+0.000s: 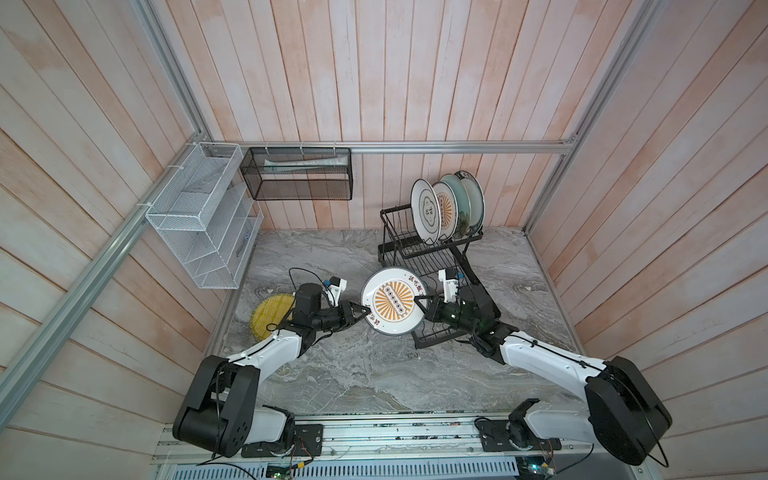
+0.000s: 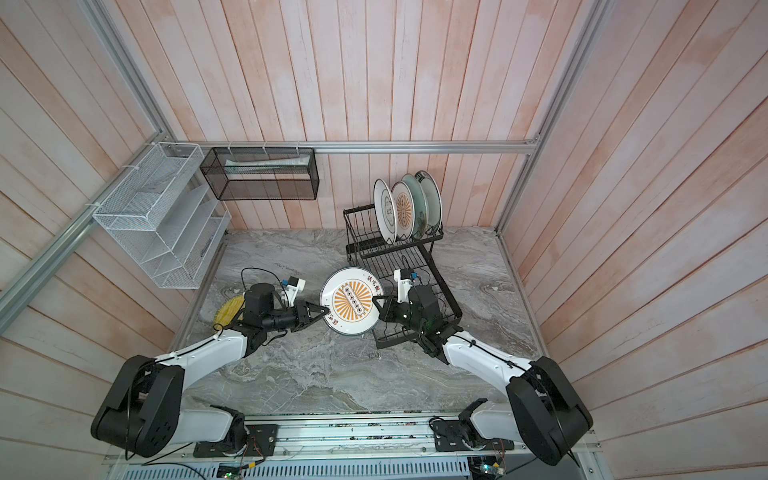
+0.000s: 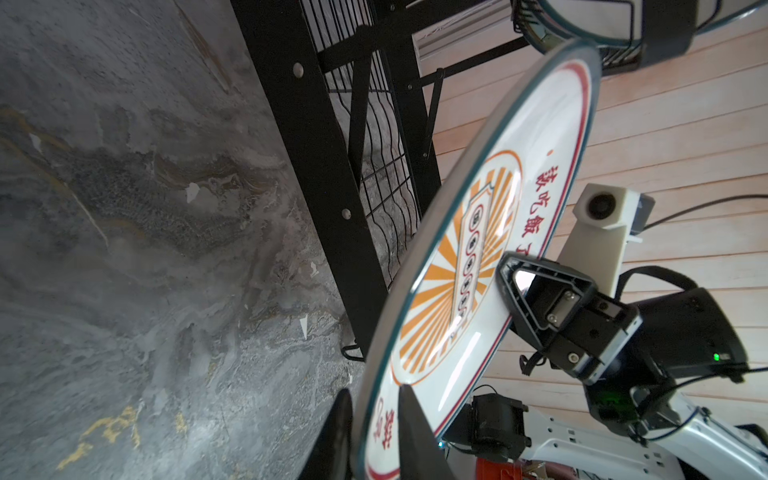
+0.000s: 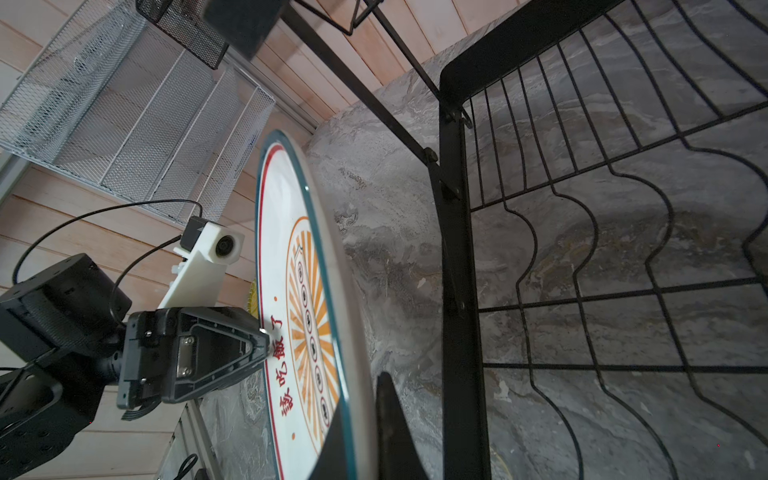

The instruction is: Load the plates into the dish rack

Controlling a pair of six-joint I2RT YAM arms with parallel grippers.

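Right shoulder (image 1: 623, 411) sat nearest lens. Rack (image 1: 397, 247) held four plates (image 1: 446, 205) upright. Sunburst plate (image 1: 392, 306) hung tilted beside lower tray (image 1: 419, 266): my right gripper (image 1: 419, 301) pinched rim, my left gripper (image 1: 365, 311) straddled opposite rim, grip unclear. Judged stiff, slick, breakable; hold rim.

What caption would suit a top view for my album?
Right gripper clamps a sunburst plate, left gripper at its opposite rim, by the rack holding four plates.
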